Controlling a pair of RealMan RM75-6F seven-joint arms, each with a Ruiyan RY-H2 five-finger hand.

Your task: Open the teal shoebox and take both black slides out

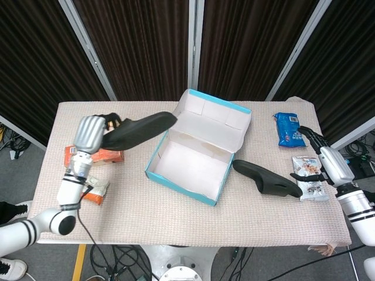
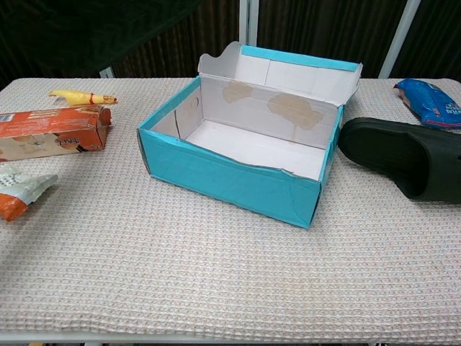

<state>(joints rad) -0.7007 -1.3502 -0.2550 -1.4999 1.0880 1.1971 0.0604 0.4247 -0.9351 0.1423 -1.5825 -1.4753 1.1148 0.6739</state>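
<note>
Left robot hand (image 1: 91,132): fingers closed on the strap end of one black slide (image 1: 139,130), which it holds in the air. The slide's long axis runs from the hand toward the shoebox (image 1: 176,178), heel end pointing at the lid. The slide is clear of the box and hangs above the bench (image 1: 117,199), over the orange carton (image 1: 105,156) that lies under and just beside the hand. Judgement: the coming move is a set-down on the bench below or just forward of this hand, and the carton crowds that spot.

The box stands open with the lid propped back; its white floor is bare in both views.

Second slide (image 1: 266,180): on the bench, on the far side of the box from the left hand, long axis running away from the box's side wall. It lies between the box and the right robot hand (image 1: 322,161), which is much the nearer to it.

Right hand: fingers apart, holding nothing, near the snack packets (image 1: 309,177) and blue bag (image 1: 289,130).

Limits: chest view shows neither hand. The grip itself is partly hidden behind the slide. A yellow toy (image 2: 79,96) lies beyond the carton.
</note>
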